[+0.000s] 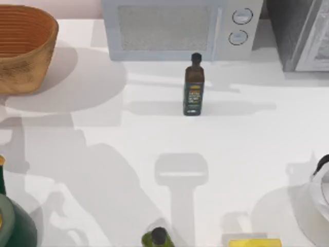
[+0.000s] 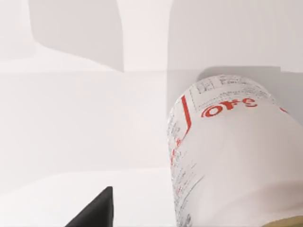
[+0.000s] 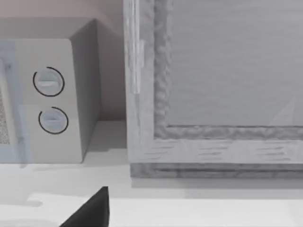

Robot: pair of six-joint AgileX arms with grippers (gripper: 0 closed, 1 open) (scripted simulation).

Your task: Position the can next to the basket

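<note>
The can looms very close in the left wrist view, white with red lettering and a sliver of pale gold top at the picture's edge. My left gripper is open; one dark fingertip stands beside the can with a strip of white table between them, and the other finger is hidden. In the top view the tan woven basket sits at the table's far left back corner. My right gripper is open, one fingertip showing, facing a microwave and a grey cabinet.
A white microwave stands at the back, with a dark green-labelled bottle in front of it. A grey cabinet is at the back right. A green bottle top, a yellow item and dark green dishes line the front edge.
</note>
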